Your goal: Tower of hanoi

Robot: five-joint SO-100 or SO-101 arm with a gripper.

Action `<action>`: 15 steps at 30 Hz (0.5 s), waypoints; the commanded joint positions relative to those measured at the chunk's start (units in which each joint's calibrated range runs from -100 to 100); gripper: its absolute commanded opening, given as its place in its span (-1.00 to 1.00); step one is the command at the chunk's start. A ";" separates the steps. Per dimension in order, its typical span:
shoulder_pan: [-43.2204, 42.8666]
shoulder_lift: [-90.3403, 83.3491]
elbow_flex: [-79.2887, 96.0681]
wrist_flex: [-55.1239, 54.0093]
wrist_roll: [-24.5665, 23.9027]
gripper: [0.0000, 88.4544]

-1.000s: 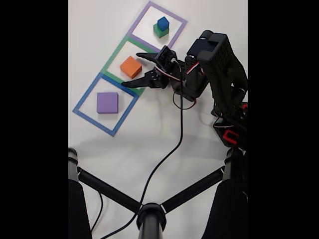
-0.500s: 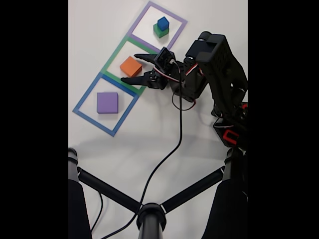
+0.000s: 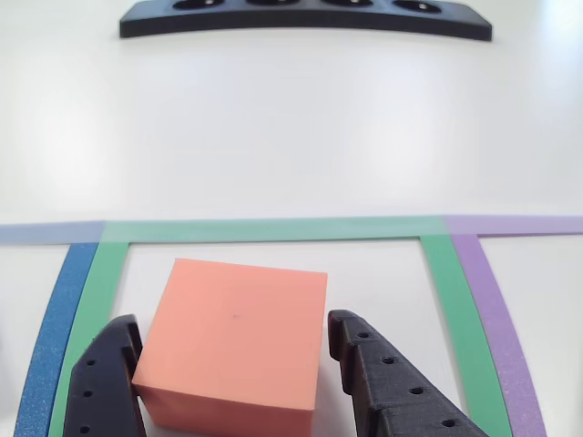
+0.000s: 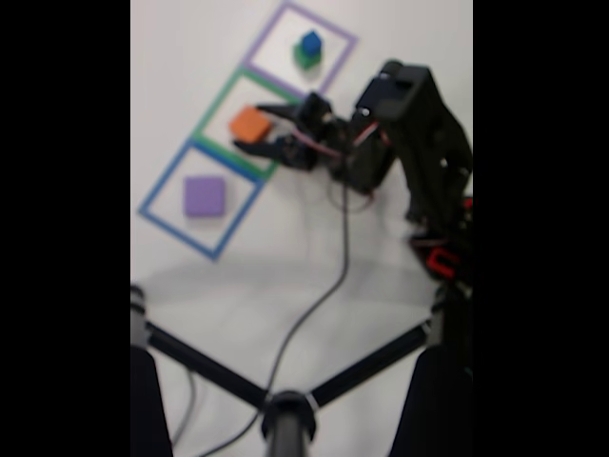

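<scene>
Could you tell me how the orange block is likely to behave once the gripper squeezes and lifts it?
The orange block looks matte and foam-like, so it is probably light and may dent slightly. Its flat sides should suit the gripper and resist slipping. Sitting flat in the green square, it seems unlikely to roll.

white table [image 3: 291,137] | evenly lit | black tripod legs [image 4: 285,405]

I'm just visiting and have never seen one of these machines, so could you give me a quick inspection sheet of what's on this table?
Surface: white table with blue, green and purple taped squares.
Job's things: orange block in green square; purple block in blue square; blue block stacked on green block in purple square.
Clutter: black holed bar at the far edge.
Hand: open, fingers either side of orange block.
Cables: black cable across table.
Surroundings: black stand legs.
</scene>
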 commanded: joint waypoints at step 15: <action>-0.01 -0.29 -0.21 -0.99 0.00 -0.70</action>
